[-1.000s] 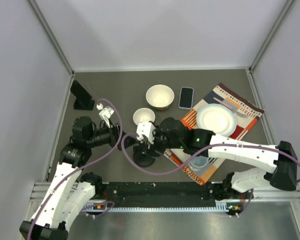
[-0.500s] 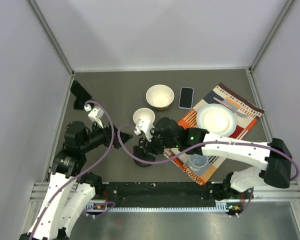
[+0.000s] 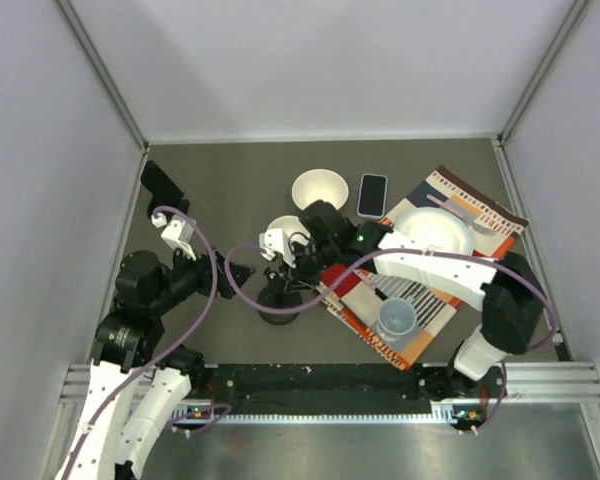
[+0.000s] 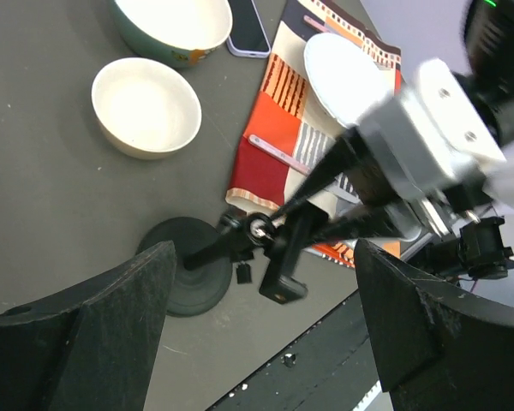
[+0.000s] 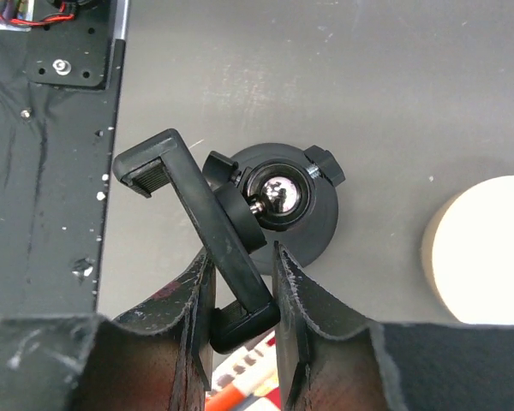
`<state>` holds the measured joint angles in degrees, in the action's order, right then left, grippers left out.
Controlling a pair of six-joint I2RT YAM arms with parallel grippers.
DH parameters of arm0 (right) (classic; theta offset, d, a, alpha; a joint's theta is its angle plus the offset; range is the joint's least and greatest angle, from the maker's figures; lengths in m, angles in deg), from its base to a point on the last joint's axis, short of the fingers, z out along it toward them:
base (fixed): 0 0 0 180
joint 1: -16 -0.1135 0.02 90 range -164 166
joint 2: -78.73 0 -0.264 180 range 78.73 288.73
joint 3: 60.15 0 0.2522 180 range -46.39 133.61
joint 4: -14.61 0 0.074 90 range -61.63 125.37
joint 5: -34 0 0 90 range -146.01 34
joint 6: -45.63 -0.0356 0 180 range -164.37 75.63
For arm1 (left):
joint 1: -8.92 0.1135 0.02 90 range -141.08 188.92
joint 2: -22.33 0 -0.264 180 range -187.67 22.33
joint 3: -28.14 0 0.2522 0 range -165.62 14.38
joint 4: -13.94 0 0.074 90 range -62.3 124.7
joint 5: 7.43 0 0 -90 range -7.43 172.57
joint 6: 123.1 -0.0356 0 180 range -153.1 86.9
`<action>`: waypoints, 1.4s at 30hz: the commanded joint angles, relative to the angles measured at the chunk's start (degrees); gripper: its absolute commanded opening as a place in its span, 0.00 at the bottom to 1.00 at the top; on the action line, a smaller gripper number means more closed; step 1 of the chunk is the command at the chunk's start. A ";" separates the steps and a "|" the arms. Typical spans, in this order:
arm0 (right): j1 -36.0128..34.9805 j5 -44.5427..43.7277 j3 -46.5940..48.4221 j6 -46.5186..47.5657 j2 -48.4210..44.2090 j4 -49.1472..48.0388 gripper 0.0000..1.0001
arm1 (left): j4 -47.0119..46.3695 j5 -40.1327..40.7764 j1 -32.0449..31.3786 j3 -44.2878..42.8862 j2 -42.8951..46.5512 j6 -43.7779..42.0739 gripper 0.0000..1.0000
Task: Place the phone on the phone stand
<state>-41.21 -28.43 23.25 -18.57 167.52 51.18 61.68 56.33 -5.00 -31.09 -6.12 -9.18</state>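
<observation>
Left gripper (image 3: 238, 273) is hovering just left of the phone stand (image 3: 277, 308), jaws spread, holding nothing. Right gripper (image 5: 240, 287) is clamping the stand's cradle arm. Phone (image 3: 372, 195) is lying flat well beyond the stand, to its right.

Pale, evenly lit walls (image 3: 320, 70) close in the dark grey table (image 3: 230, 190) on three sides. Aluminium posts (image 3: 101, 70) rise at its far corners, and a metal rail (image 3: 570, 378) lines its near edge.

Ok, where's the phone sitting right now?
In the top view the phone lies flat at the far side of the table, between the larger bowl and the patterned mat, beyond the phone stand.
</observation>
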 commanded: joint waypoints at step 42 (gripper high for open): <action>34.53 -41.10 35.54 -47.34 28.61 7.68 0.99 | 2.85 6.99 0.11 -3.04 0.76 -2.92 0.98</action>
<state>-7.42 -66.22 50.58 -67.53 190.32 51.77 65.46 62.76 -5.00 -31.53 -5.90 -10.82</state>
